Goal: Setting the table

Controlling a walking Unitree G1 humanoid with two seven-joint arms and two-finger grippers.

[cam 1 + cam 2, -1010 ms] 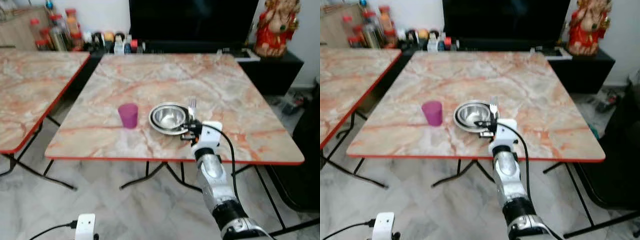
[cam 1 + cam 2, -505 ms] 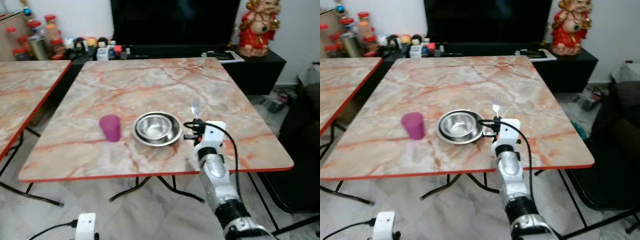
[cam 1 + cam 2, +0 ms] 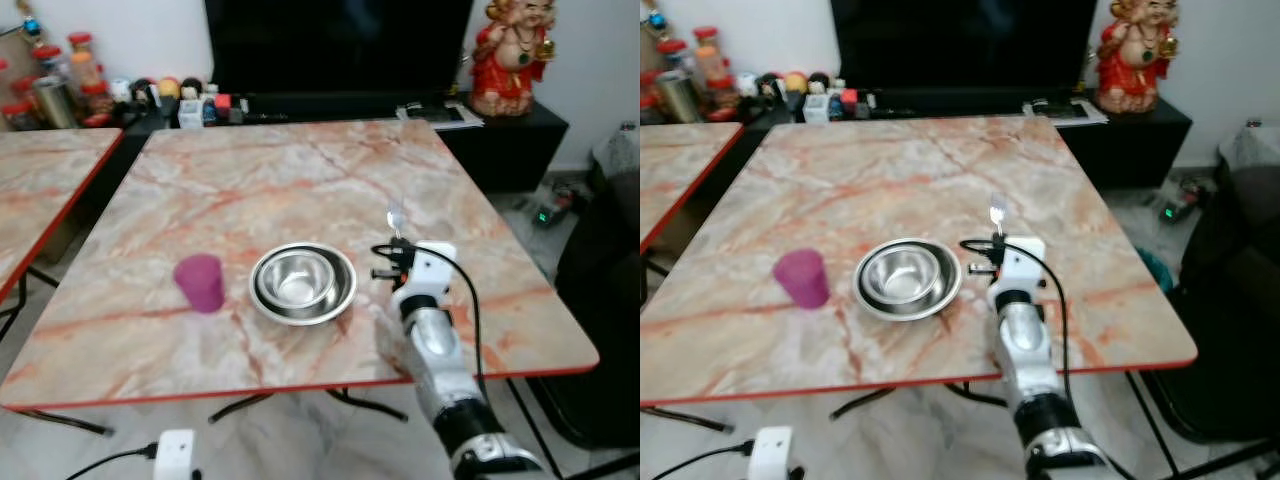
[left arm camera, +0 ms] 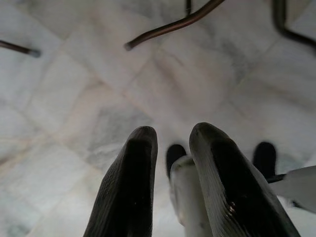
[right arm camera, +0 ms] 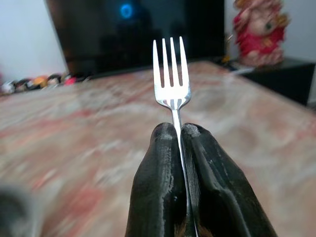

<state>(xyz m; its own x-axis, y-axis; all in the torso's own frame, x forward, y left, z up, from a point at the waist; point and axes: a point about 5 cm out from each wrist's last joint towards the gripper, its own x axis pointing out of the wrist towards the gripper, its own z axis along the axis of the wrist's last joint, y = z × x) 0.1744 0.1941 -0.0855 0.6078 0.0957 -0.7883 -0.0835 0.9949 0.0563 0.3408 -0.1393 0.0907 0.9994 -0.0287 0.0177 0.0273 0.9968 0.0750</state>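
A steel bowl [image 3: 303,283] sits on the marble table [image 3: 290,180] near its front edge, with a purple cup [image 3: 200,283] upright just to its left. My right gripper [image 3: 392,252] hovers over the table a little right of the bowl. It is shut on the handle of a silver fork [image 5: 171,74], whose tines point away toward the far side of the table. In the right wrist view both black fingers [image 5: 158,168] press together on the handle. My left gripper [image 4: 173,133] hangs idle over the tiled floor, its fingers slightly apart.
A second marble table [image 3: 40,190] stands to the left. Behind the table are a black TV [image 3: 340,45], bottles [image 3: 60,85] and a red statue [image 3: 510,55]. A dark chair [image 3: 610,320] is at the right. Table legs [image 4: 168,27] cross the floor.
The camera has shifted and the table now looks nearer. Relative to the bowl, my right gripper with the fork has moved from beside its right rim to a spot further right.
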